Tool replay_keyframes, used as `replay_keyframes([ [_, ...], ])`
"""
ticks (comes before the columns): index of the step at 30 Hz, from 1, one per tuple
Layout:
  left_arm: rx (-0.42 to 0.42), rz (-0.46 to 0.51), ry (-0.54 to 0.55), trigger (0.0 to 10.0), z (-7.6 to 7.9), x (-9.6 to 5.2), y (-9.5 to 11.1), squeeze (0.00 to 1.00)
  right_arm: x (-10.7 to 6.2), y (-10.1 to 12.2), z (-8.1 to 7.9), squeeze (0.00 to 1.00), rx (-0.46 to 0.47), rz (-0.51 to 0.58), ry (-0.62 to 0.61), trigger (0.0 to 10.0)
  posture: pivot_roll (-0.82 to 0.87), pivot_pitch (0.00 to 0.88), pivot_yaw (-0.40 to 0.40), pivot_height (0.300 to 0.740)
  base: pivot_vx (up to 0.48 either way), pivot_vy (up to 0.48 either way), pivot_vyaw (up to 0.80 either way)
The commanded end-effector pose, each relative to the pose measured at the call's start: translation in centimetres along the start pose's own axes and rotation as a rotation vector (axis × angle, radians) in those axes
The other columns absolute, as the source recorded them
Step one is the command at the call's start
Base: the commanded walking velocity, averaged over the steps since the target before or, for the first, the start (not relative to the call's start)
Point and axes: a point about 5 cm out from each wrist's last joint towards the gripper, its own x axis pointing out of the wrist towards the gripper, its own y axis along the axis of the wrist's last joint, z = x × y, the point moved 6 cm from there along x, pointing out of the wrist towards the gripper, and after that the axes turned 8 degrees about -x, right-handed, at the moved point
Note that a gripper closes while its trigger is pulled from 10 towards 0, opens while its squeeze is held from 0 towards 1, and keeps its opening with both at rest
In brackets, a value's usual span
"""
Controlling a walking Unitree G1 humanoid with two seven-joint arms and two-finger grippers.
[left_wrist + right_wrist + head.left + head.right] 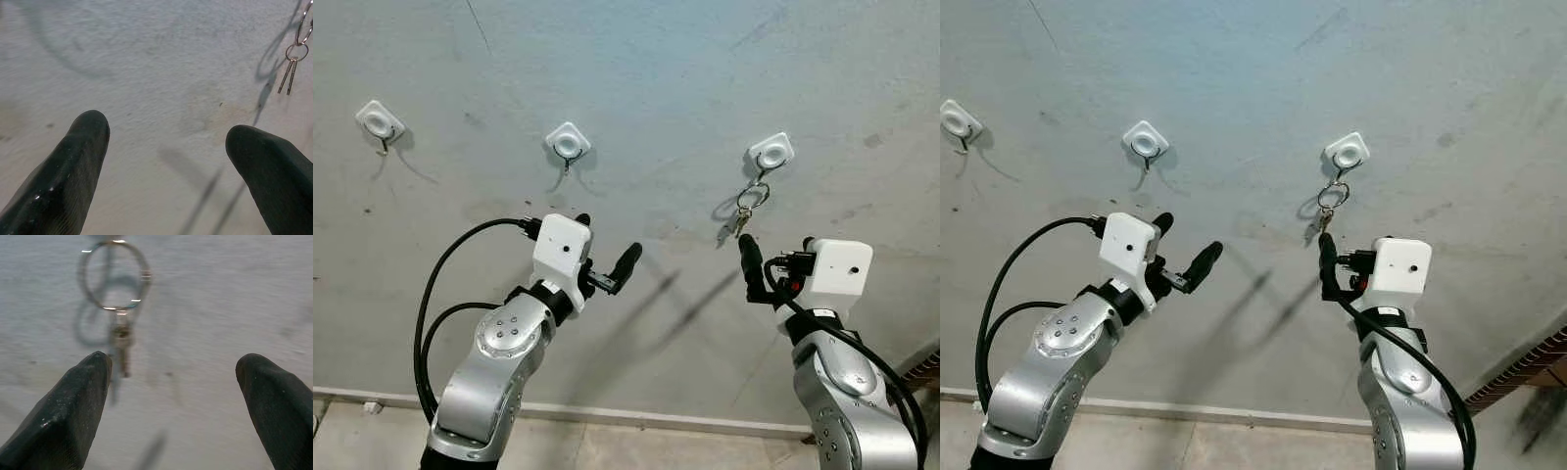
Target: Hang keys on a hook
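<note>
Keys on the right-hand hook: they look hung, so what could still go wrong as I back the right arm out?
The right gripper is open, with one finger just below the keys. Pulling back carelessly could brush them and lift the key ring off the hook. The ring seems to hang from a small hook, so a swing might unseat it.

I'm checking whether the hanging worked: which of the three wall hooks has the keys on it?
The hook on the robot's right, just above the right gripper: the key ring with keys hangs from it. The middle hook and left hook are bare.
</note>
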Motion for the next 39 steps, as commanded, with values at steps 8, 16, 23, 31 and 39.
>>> replay_keyframes([
  [8,-0.008,-0.012,-0.026,10.0,0.63,0.11,-0.28,0.0,-0.15,0.39,0.26,0.0,0.0,0.008,-0.005,10.0,0.15,0.0,-0.049,0.74,0.0,0.0,-0.36],
  [16,-0.012,-0.023,-0.032,10.0,0.66,0.01,-0.44,0.0,-0.11,0.33,0.06,0.0,-0.001,0.006,0.001,10.0,0.15,0.0,-0.048,0.74,-0.135,0.0,0.0],
  [23,-0.014,-0.026,-0.037,10.0,0.71,0.04,-0.43,0.0,-0.04,0.31,-0.05,0.0,-0.001,0.003,0.003,10.0,0.15,0.0,-0.048,0.74,-0.281,0.0,0.0],
  [31,-0.019,-0.022,-0.043,10.0,0.86,0.15,-0.18,0.0,0.05,0.35,-0.18,0.0,0.002,0.005,0.007,10.0,0.16,0.0,-0.048,0.74,-0.283,0.0,0.0],
  [39,-0.017,-0.024,-0.044,10.0,0.86,0.21,-0.18,0.0,0.15,0.45,-0.28,0.0,0.003,0.008,0.007,10.0,0.16,0.0,-0.047,0.74,-0.278,0.0,0.0],
])
